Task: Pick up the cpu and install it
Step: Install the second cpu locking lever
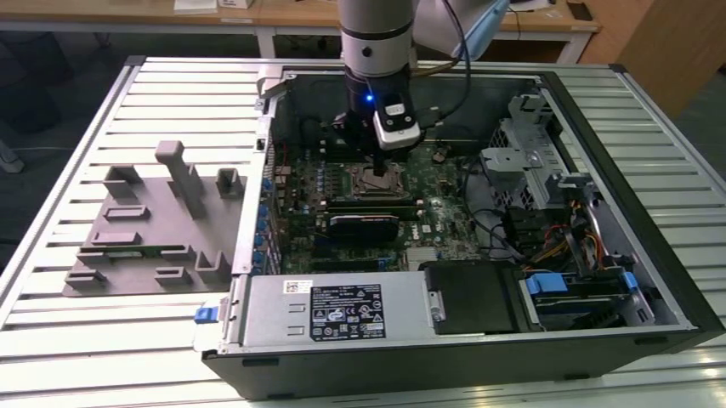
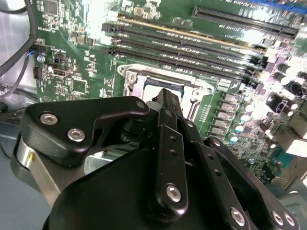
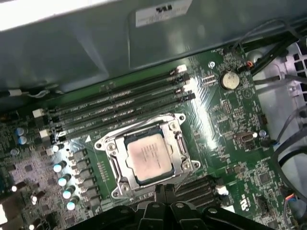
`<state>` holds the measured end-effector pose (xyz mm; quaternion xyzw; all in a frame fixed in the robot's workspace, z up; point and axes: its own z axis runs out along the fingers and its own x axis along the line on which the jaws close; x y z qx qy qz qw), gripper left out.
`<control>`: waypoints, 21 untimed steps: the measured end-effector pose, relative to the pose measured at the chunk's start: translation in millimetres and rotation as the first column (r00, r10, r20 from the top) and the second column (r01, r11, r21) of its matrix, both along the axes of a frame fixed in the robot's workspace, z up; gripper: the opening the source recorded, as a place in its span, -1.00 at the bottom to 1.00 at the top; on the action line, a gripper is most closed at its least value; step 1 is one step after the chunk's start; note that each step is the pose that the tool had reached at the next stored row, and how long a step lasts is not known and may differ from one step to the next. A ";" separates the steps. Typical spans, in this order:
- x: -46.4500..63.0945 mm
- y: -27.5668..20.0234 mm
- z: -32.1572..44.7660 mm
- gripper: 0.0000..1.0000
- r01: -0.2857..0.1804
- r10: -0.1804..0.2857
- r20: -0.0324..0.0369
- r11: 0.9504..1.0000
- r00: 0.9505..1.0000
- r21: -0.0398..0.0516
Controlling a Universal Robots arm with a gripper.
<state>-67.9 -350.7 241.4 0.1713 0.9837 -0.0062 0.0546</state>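
The cpu point(image 3: 148, 157), a flat square chip with a silvery top, lies inside the metal-framed socket point(image 3: 108, 143) on the green motherboard in the first wrist view. My gripper point(image 3: 160, 190) hangs just beside the socket's edge, its black fingers drawn together with nothing between them. In the second wrist view the gripper point(image 2: 165, 96) stands in front of the socket point(image 2: 139, 79) and hides most of it. From the exterior view the gripper point(image 1: 369, 166) reaches down into the open computer case, right over the socket point(image 1: 377, 182).
Black memory slots point(image 3: 120, 108) run along two opposite sides of the socket. A power supply point(image 1: 335, 310) and a drive cage point(image 1: 533, 153) with cables crowd the case. A grey parts fixture point(image 1: 153, 225) lies on the slatted table at the exterior view's left.
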 end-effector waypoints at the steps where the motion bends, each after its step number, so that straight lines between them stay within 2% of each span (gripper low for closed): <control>1: -0.8 -1.2 0.0 -0.79 0.000 0.000 0.000 1.000 1.000 0.001; 9: -7.9 -12.7 -0.8 -0.79 -0.005 0.005 0.000 1.000 1.000 0.009; 13: -10.9 -13.6 -2.2 -0.79 -0.034 0.034 0.000 0.999 0.999 0.013; 21: -11.8 -16.4 -5.3 -0.79 -0.100 0.100 0.000 0.995 0.995 0.013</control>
